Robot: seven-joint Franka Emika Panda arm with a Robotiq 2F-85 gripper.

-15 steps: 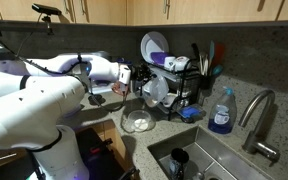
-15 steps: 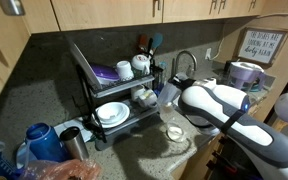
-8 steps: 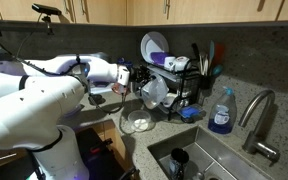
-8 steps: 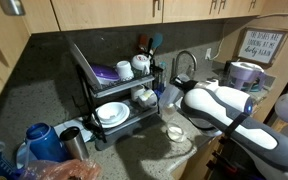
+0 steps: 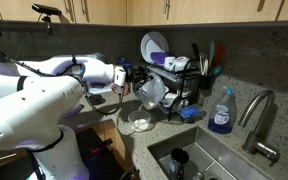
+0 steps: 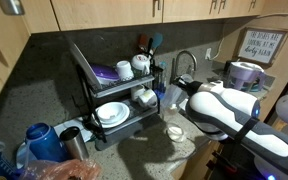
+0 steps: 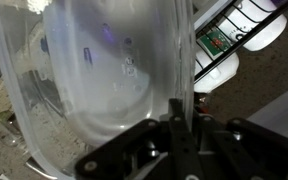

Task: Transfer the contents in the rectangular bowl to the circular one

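Wrist view: gripper (image 7: 181,115) fingers clenched on the rim of the rectangular bowl (image 7: 104,90); its cloudy, see-through wall fills most of the frame. In an exterior view that bowl hangs tilted in the air, just in front of the dish rack (image 5: 184,85) and above the round bowl (image 5: 137,122). The round bowl sits on the countertop (image 5: 169,132) near the edge on the robot's side, close to a corner of the sink (image 5: 199,160).

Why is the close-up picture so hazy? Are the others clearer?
Wrist view: the see-through plastic container fills the frame, too close to be sharp, with pale glare; the tool clamped on its rim is a dark shape. Both exterior views: dim and soft, the white arm brightest, the counter shadowed.
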